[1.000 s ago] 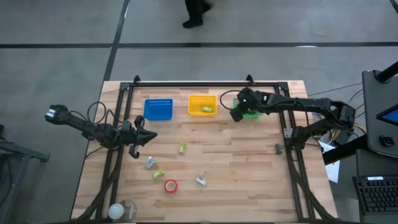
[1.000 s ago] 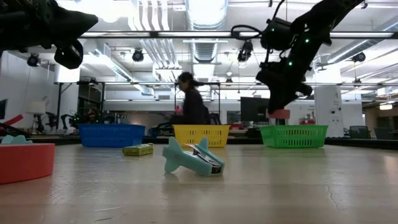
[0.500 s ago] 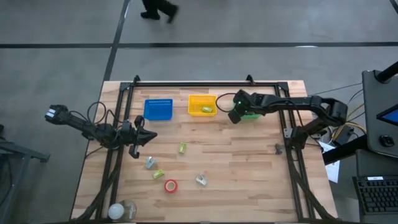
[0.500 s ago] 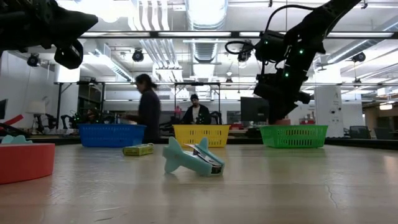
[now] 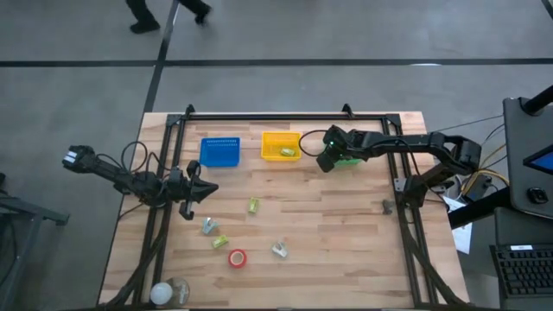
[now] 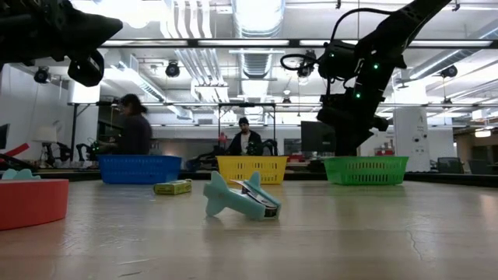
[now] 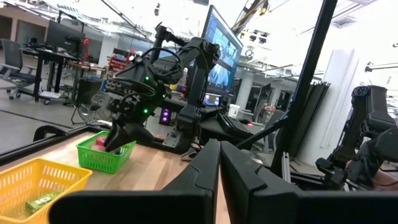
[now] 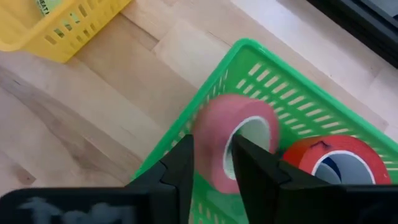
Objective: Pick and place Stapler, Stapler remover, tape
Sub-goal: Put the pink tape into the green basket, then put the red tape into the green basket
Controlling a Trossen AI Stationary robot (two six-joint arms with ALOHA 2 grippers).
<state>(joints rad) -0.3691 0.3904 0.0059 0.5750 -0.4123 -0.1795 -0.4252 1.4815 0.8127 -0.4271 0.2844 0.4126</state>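
My right gripper (image 8: 212, 163) hovers low over the near-left corner of the green basket (image 5: 349, 159), fingers slightly apart. A blurred red tape roll (image 8: 239, 140) sits just beyond the fingertips, inside the basket and beside a second red roll (image 8: 336, 160). A third red roll (image 5: 237, 257) lies flat on the table near the front. Two green staplers (image 5: 253, 206) (image 5: 221, 242) and two teal stapler removers (image 5: 208, 226) (image 5: 279, 250) lie on the table. My left gripper (image 5: 204, 190) waits shut above the table's left side. My right gripper comes from above, pointing down into the basket. One finger (image 8: 252, 163) stands before the roll's centre hole and the other (image 8: 180, 168) outside its wall (image 8: 211, 134). The roll is blurred while the fingers are sharp, and I cannot tell whether they touch it.
The blue basket (image 5: 219, 151) and the yellow basket (image 5: 281, 145), which holds a green stapler, stand along the far edge left of the green one. A clear bottle lies at the near-left corner (image 5: 170, 292). People show in the room beyond the table.
My right gripper has come down toward the green basket with the red roll below it. The roll, which hung above the basket rim, has sunk inside it. A person has walked to the left behind the table.
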